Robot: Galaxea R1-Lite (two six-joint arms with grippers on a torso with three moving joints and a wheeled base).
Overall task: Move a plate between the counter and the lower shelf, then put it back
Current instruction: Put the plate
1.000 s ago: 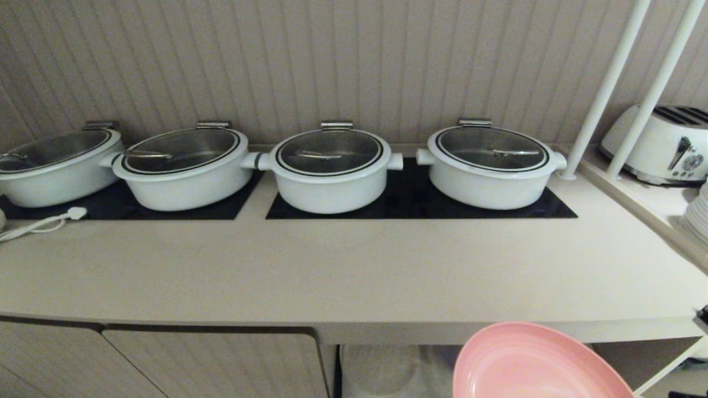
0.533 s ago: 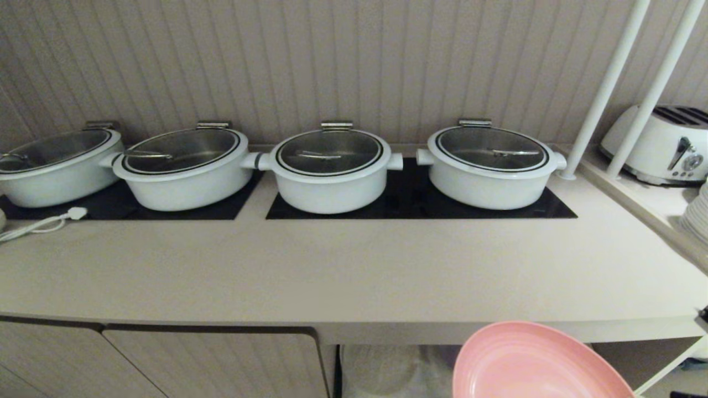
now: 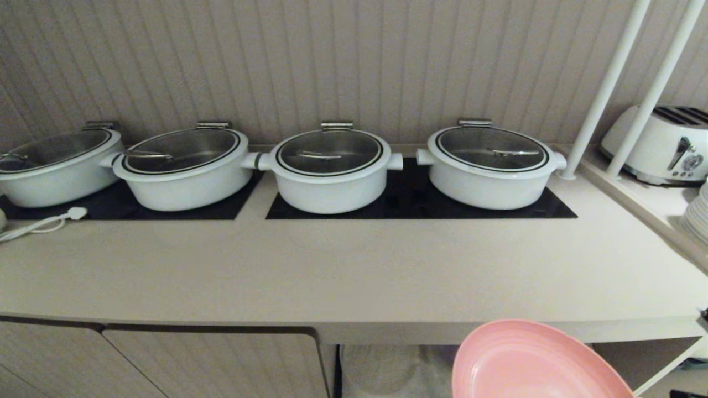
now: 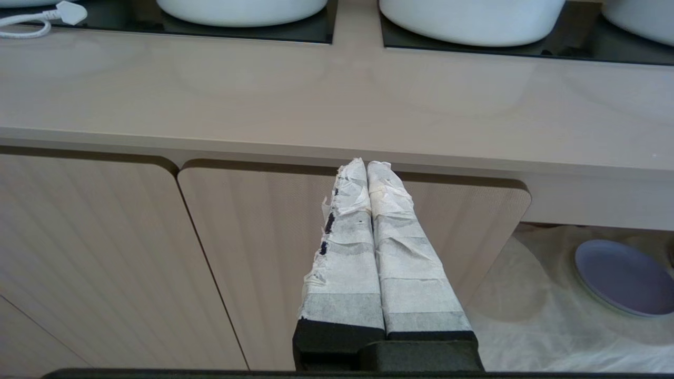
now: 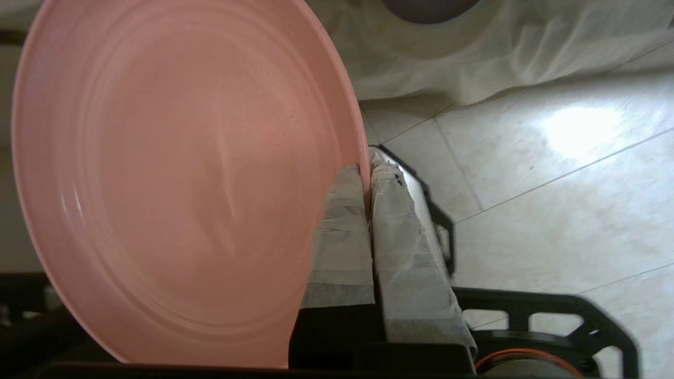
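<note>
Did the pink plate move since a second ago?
No: the pink plate has stayed practically still, pinched at its rim by the right hand.

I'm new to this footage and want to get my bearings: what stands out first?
A pink plate fills the head view's lower right corner, below the counter's front edge, its rim pinched in the right end effector. Behind it, four white lidded pots line the back of the counter on black hob panels. A purple plate lies on the cloth-draped lower shelf.
</note>
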